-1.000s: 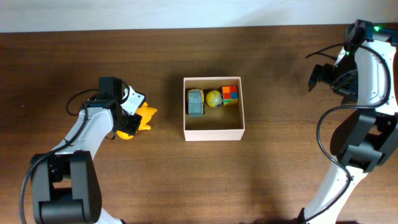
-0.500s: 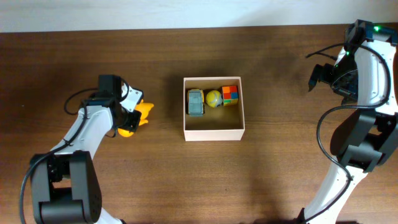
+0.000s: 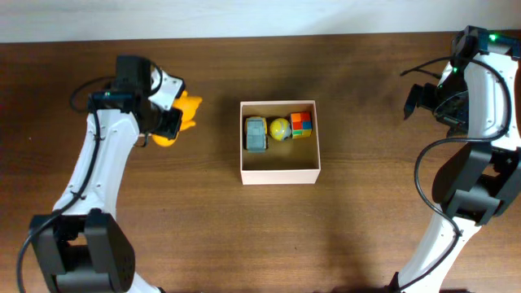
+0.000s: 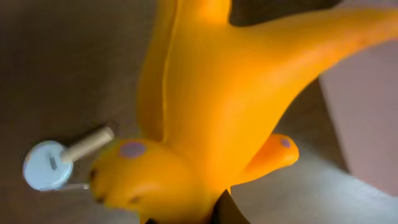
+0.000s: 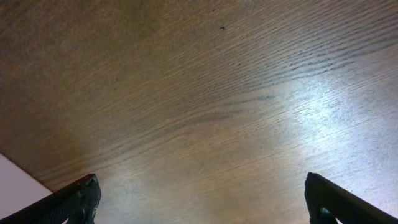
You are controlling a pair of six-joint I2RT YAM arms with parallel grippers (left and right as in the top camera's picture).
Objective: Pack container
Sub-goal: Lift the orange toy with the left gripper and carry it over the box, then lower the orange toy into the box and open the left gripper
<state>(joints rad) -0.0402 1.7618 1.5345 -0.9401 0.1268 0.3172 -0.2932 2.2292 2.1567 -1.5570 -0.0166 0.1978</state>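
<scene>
Left arm: is stretching forward on the left side, its white links nearly straightened out.
Left pincer (image 3: pixel 167 124): is clamping an orange toy (image 3: pixel 184 112), which is filling the left wrist view.
Right arm: is standing folded upright at the far right edge.
Right pincer (image 5: pixel 200 186): is hanging spread wide, its dark fingertips (image 5: pixel 81 199) showing at the bottom corners, gripping nothing.

No writing, number or brand can be read in any view. The container (image 3: pixel 280 175) has plain white walls. The cube (image 3: pixel 301 124) at its 1 o'clock corner bears only coloured squares. The orange toy (image 4: pixel 211 112) carries plain purple dots. The pale disc (image 4: pixel 45 165) at 8 o'clock in the left wrist view shows only a small dark mark near its centre.
</scene>
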